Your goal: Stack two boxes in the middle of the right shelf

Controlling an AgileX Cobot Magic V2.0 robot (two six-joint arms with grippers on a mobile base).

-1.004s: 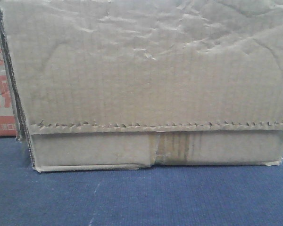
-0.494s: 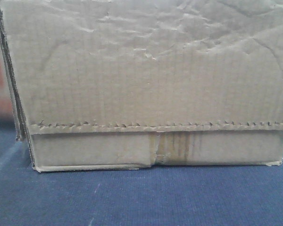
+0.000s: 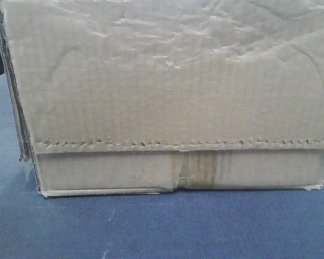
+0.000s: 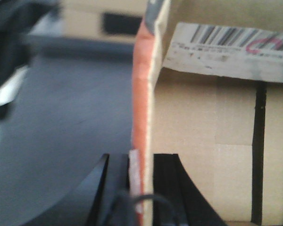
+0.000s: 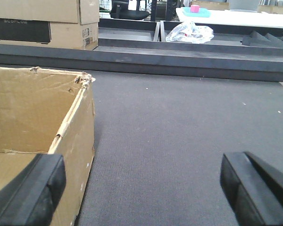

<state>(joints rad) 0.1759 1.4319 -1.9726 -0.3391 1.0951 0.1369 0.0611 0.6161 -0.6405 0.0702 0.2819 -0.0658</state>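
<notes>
A tan cardboard box [image 3: 167, 81] with a wrinkled face, serrated flap edge and stained centre seam fills the front view, on blue carpet. My left gripper [image 4: 142, 162] is shut on a thin upright cardboard wall [image 4: 142, 94] with an orange edge. One black finger is on each side of it, next to a tan box face [image 4: 203, 122] bearing a barcode label. My right gripper [image 5: 141, 176] is open wide and empty over grey carpet. Its left finger [image 5: 30, 188] overlaps the corner of an open-topped tan box [image 5: 33, 113]. The steel shelf is out of view.
Stacked cardboard cartons [image 5: 42, 23] stand at the back left behind a low dark ledge [image 5: 179, 52]. A crumpled plastic bag [image 5: 188, 32] lies beyond it, and a white table [image 5: 236, 16] stands further back. Grey carpet [image 5: 170, 132] lies to the right of the open box.
The box keeps its place in the front view. Behind its left edge, a red-printed white object has slid out of sight, replaced by blue carpet.
</notes>
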